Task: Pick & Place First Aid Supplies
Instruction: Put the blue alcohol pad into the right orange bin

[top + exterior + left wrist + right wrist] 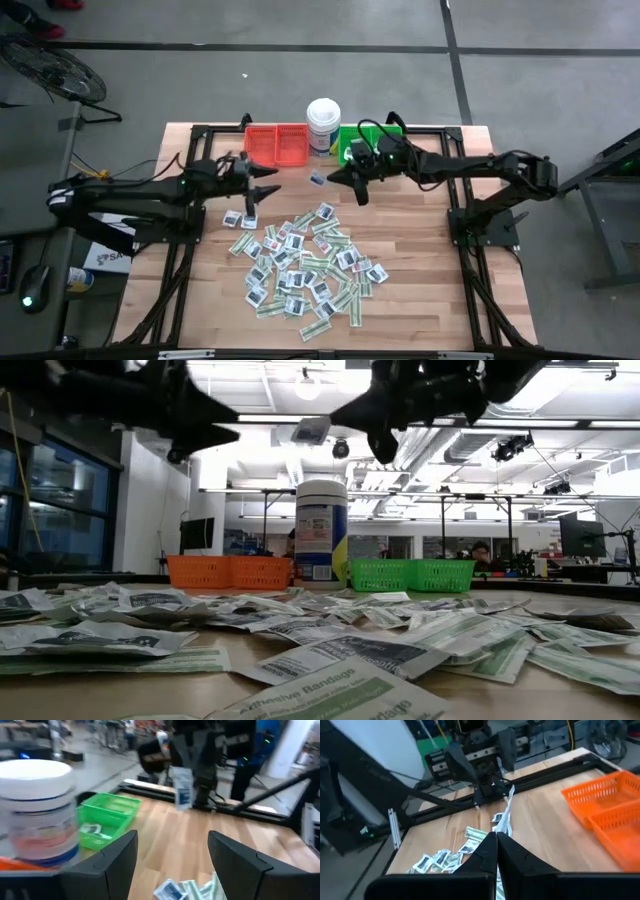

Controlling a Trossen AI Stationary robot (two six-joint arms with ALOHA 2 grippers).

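The first aid supplies [300, 265] lie as a heap of small flat packets in the middle of the table. One white packet with dark print [182, 787] is up in the air, with my right gripper [338, 179] shut on it, in front of the white tub. My left gripper [266, 186] hovers open above the table near the red bin [278, 145], its fingers [120, 865] apart with nothing between them. In the low view both grippers, left [215, 430] and right [375, 422], hang well above the heap. My right gripper pinches the packet between its two fingers [492, 847] by one end [502, 827]. The fingers come roughly level from the table's right side. The packet sticks out past the fingertips toward my left gripper, edge-on in the right wrist view, lifted clear of the table.
A tall white tub [323, 125] stands at the far edge between the red bin and the green bin. The green bin [107, 815] holds a packet or two. Two packets [240, 218] lie apart at the heap's left. Bare wood [420, 230] shows right of the heap.
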